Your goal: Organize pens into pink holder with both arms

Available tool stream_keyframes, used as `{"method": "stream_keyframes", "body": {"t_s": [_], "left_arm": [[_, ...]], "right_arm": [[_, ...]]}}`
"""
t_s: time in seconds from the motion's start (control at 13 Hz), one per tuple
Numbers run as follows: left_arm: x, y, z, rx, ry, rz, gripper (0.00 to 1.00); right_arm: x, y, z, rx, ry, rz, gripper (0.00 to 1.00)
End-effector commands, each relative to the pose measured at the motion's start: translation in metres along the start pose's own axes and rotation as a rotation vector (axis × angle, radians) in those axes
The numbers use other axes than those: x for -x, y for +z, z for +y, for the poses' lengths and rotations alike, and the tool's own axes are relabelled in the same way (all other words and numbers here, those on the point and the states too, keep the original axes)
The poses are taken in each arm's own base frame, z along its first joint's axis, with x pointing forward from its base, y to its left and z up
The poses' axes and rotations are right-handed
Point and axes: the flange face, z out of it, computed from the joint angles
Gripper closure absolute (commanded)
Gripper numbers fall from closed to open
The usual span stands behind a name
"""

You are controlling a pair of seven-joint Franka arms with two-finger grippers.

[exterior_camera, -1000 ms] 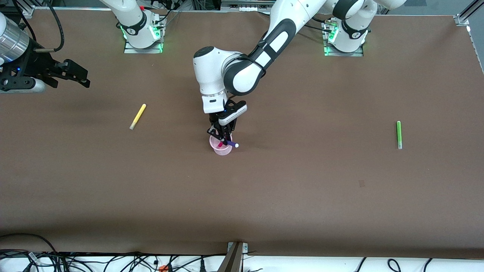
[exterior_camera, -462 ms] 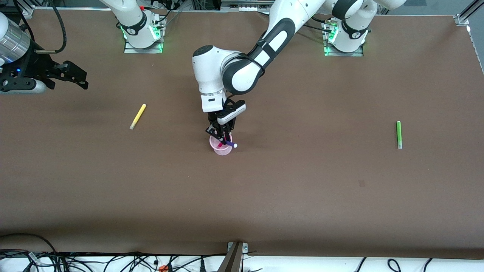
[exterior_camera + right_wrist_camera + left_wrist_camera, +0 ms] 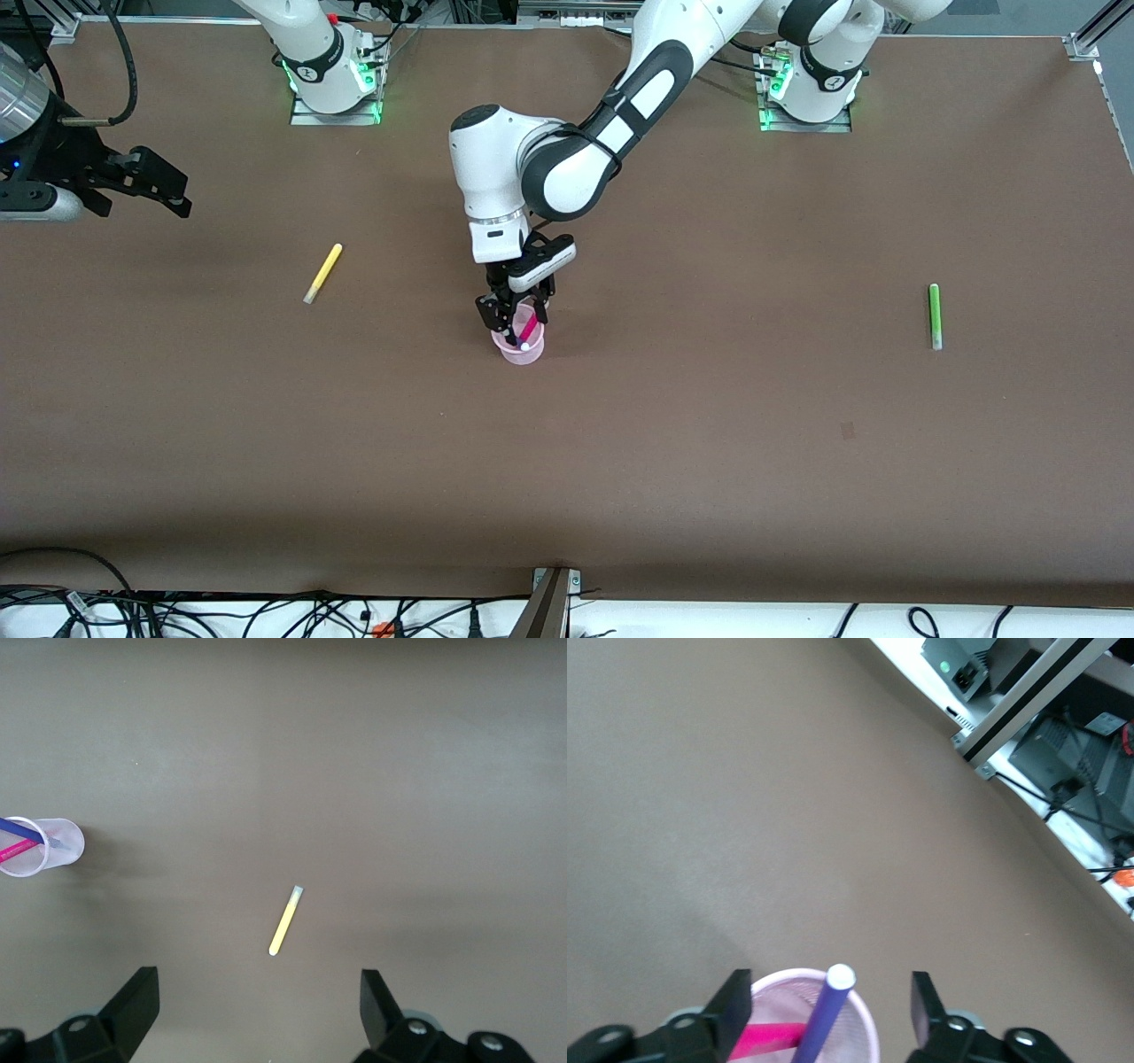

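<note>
Left claw spread directly over pink holder, seemingly untouching.

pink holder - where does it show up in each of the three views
Front view: pink holder at mid-table, under the left gripper.
Left wrist view: at the bottom edge, between the open fingers.
Right wrist view: at the side edge.
Shared landmark: the purple pen standing inside.

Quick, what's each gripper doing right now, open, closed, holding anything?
Left gripper: open over the pink holder, holding nothing; purple pen stands free between its fingers.
Right gripper: open, empty, above the yellow pen.
</note>
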Motion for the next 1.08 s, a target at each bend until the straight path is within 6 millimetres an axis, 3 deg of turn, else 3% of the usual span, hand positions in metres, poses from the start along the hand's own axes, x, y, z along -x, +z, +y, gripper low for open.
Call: {"method": "stream_keyframes", "body": {"t_s": [0.0,0.15,0.38,0.54,0.85,1.0], "left_arm": [[-0.072,-0.03,0.027,-0.024,-0.037,-0.017,0.02],[-0.125,-0.061,0.037,-0.049,-0.043,-0.091,0.01],[-0.23,-0.099,0.025,-0.112,0.021,-0.284,0.0],[-0.294,-0.108,-0.002,-0.197,0.115,-0.398,0.0],[-0.419,-0.113,-0.063,-0.29,0.433,-0.611,0.0],[-0.468,-0.114,-0.091,-0.295,0.569,-0.669,0.0]], "right_arm": [[-0.01,0.006,-0.002,0.014,-0.012,-0.005,0.0],[-0.012,0.008,-0.005,0.021,-0.017,-0.003,0.0],[-0.011,0.008,-0.007,0.008,0.028,-0.005,0.0],[-0.011,0.008,-0.011,0.004,0.089,-0.004,0.0],[-0.01,0.007,-0.025,0.012,0.054,0.002,0.0],[-0.01,0.007,-0.024,0.013,0.054,0.002,0.0]]}}
